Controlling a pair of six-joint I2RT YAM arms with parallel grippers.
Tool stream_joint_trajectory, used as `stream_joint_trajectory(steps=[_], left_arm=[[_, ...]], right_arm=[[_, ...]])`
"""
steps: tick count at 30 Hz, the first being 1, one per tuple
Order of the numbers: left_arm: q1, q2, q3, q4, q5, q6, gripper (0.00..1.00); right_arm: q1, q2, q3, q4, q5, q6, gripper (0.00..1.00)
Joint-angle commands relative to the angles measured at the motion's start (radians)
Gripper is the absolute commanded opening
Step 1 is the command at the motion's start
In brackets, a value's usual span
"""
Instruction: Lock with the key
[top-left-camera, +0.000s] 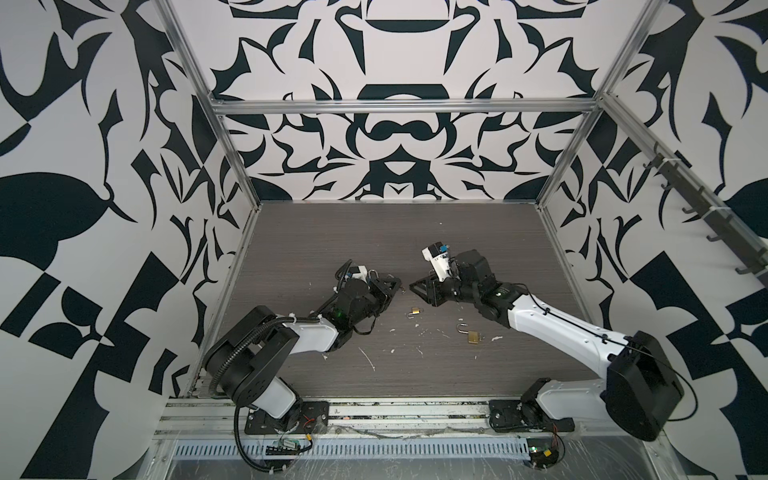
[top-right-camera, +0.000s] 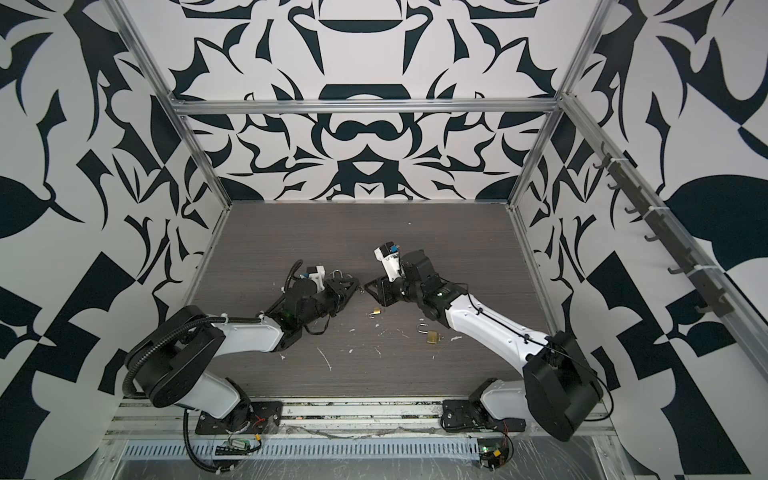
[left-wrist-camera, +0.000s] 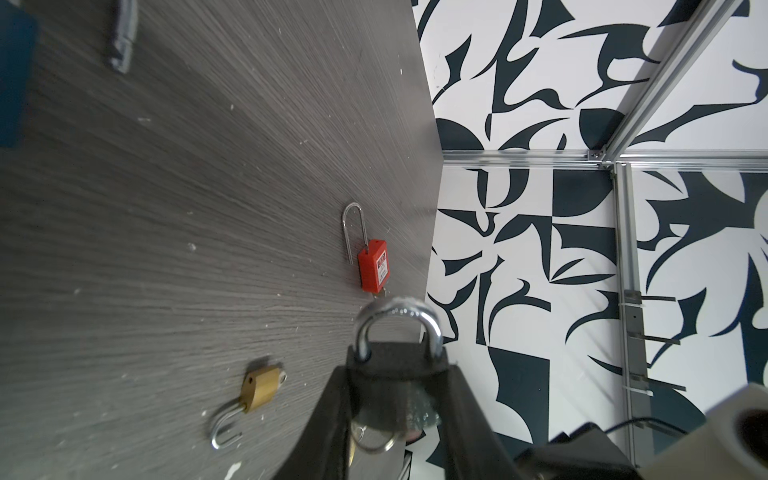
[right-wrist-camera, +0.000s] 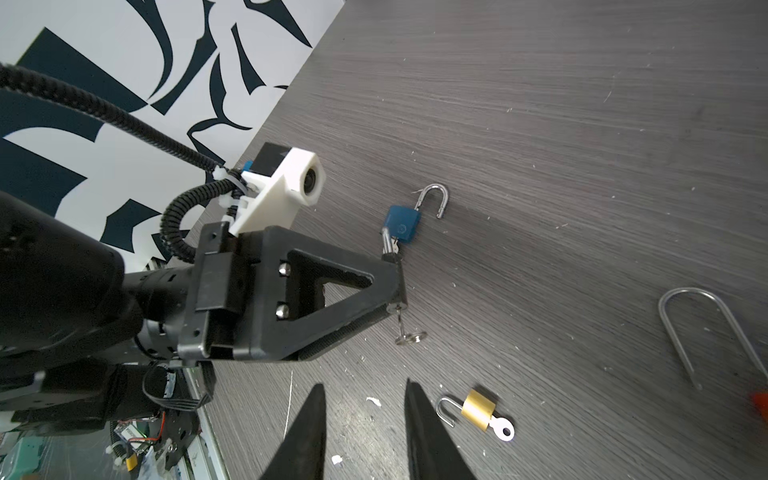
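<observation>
My left gripper (left-wrist-camera: 395, 374) is shut on a dark padlock (left-wrist-camera: 395, 357). Its silver shackle (left-wrist-camera: 395, 316) sticks out past the fingertips, and both legs run into the body. In the right wrist view a silver key (right-wrist-camera: 400, 313) stands in the padlock's underside, with its ring (right-wrist-camera: 411, 337) hanging below. My right gripper (right-wrist-camera: 363, 384) is open with nothing between its fingers, a short way from the key. In both top views the left gripper (top-left-camera: 395, 286) (top-right-camera: 353, 286) and the right gripper (top-left-camera: 415, 287) (top-right-camera: 370, 287) face each other tip to tip at mid table.
Other padlocks lie on the grey table (top-left-camera: 374, 232). A small brass one (top-left-camera: 414, 311) (right-wrist-camera: 478, 409) has its shackle open. A larger brass one (top-left-camera: 471, 334) lies nearer the right arm. A blue one (right-wrist-camera: 401, 222) and a red long-shackled one (left-wrist-camera: 373, 266) are there too. White scraps dot the surface.
</observation>
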Motion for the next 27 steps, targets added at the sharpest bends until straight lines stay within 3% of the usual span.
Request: stream_joint_trajectory(steps=[1, 15, 27], left_arm=[[0.008, -0.028, 0.024, -0.001, 0.031, -0.003, 0.00], [0.014, -0.044, 0.057, -0.036, 0.080, 0.039, 0.00], [0.014, -0.043, 0.061, -0.033, 0.087, 0.049, 0.00]], right_arm=[[0.003, 0.020, 0.039, 0.053, -0.022, -0.013, 0.30], [0.015, 0.124, 0.074, 0.065, -0.053, -0.009, 0.31], [0.020, 0.125, 0.074, 0.059, -0.028, -0.018, 0.24]])
